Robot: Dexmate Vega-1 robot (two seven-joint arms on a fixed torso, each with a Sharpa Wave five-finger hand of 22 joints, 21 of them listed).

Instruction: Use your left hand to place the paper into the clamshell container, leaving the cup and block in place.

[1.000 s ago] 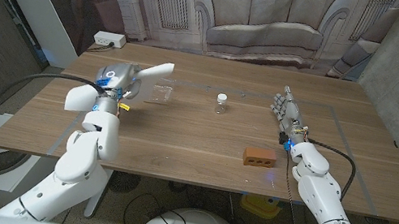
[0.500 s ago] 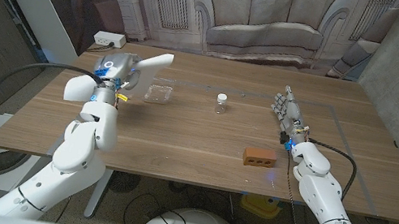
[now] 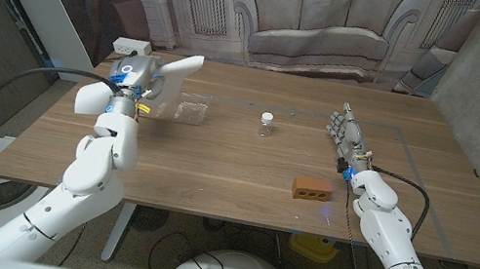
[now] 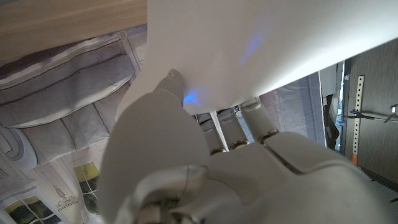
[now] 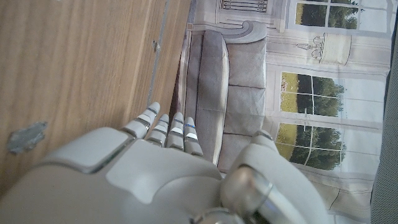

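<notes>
The paper [image 3: 181, 67] I am carrying is a plain white sheet, stiff enough to jut out flat from my left robot hand [image 3: 139, 77], its free end slanting up over the far-left part of the wooden bench [image 3: 215, 165]. In the left wrist view the sheet [image 4: 261, 43] spreads across the robot hand's fingers [image 4: 180, 102], which grip it from beneath. The clear clamshell container [image 3: 190, 110] lies on the bench just beside that robot hand, toward the middle. Compared with a second ago, my left arm has swung the sheet farther back and outward, and the sheet now points away from the container. The small clear cup [image 3: 266, 123] with its white lid and the red-brown block [image 3: 313, 188] are where they were. My right robot hand [image 3: 345, 133] is held on edge above the bench, empty, fingers straight and held together.
</notes>
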